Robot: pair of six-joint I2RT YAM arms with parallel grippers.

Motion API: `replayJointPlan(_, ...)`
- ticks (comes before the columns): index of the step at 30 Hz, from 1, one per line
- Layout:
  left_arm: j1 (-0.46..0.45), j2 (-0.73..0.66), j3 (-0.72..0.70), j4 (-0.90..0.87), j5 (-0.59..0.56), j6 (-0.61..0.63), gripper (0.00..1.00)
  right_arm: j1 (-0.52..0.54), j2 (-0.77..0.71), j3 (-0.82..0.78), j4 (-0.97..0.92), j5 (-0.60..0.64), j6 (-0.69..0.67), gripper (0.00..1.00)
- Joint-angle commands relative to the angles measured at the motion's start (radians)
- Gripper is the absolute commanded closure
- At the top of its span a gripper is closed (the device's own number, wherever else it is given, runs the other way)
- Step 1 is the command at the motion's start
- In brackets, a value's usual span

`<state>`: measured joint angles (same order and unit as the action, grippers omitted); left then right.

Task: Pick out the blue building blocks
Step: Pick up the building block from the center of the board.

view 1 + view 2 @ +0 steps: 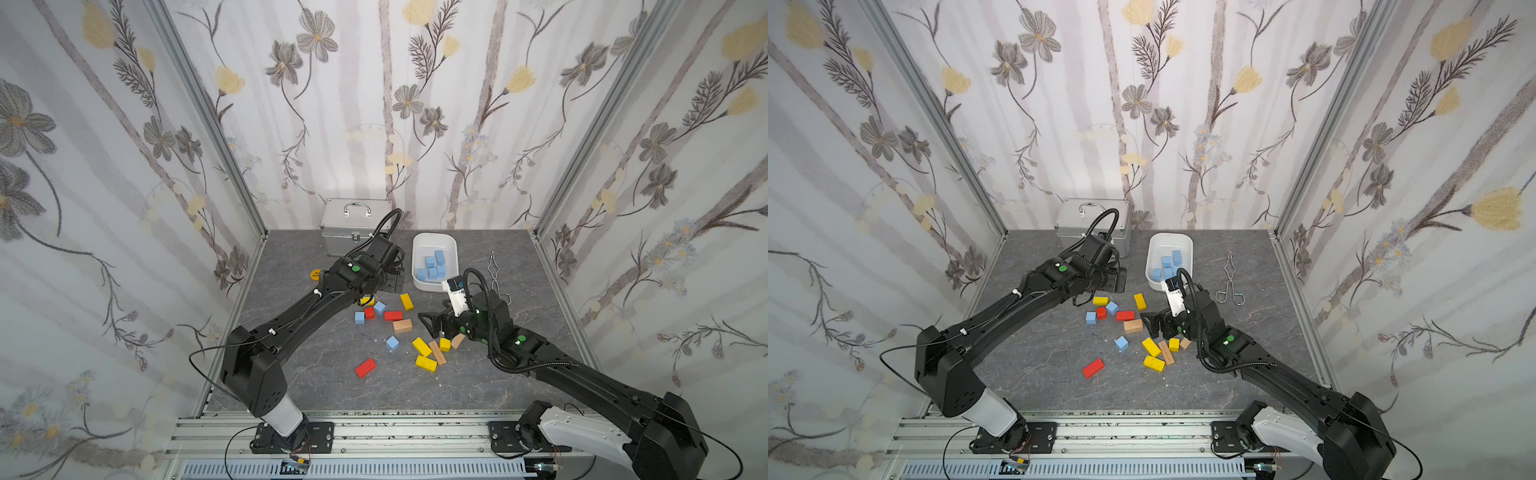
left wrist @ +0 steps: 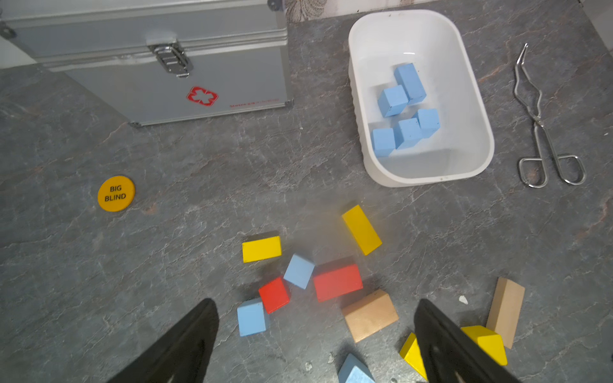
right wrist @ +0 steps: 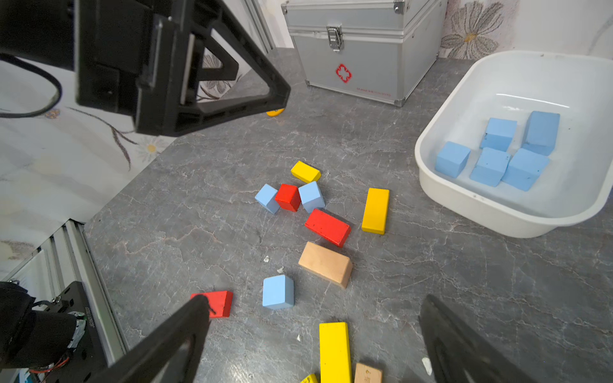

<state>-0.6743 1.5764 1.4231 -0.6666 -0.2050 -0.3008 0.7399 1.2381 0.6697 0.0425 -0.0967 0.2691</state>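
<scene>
building blocks (image 2: 393,101) light-blue | tub (image 2: 414,36) white | tabletop (image 2: 199,149) grey-veined | walls (image 1: 374,104) floral

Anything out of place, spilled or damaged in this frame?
Nothing looks damaged. Small white flecks dot the tabletop beside the tan block, like debris. A yellow BIG BLIND chip and metal tongs lie on it too, unrelated to sorting.

Table (image 1: 316,395): case (image 1: 353,226) against back wall, left of centre. Tub (image 1: 432,240) just right of case, apart from it, with five building blocks (image 1: 434,266) bunched inside. Tongs (image 1: 1228,276) flat on table, right of tub, near. Disc (image 2: 116,193) in front of case, toward its left. Mid-table, in front of case and tub, loose blocks (image 1: 392,343) lie scattered, three touching at rear left.
</scene>
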Motion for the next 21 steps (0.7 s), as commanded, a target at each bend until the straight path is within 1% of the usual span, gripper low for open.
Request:
replayJointPlan(1,0.011,-0.049,-0.082,0.007,0.012,-0.039,0.07,0.026,0.007,0.01,-0.032,0.046,0.016,0.0)
replayJointPlan(3,0.02,-0.074,-0.135,0.003,0.018,-0.044,0.07,0.028,0.012,0.011,-0.04,0.056,0.025,0.0)
replayJointPlan(4,0.025,-0.085,-0.155,-0.001,0.021,-0.046,0.07,0.065,0.016,0.011,-0.044,0.059,0.027,0.0)
replayJointPlan(12,0.085,-0.127,-0.3,-0.017,0.059,-0.057,0.1,0.15,0.067,0.004,-0.054,0.067,0.043,0.0)
replayJointPlan(21,0.157,-0.093,-0.398,0.04,0.128,-0.055,0.16,0.205,0.141,0.018,-0.016,0.069,0.067,0.0)
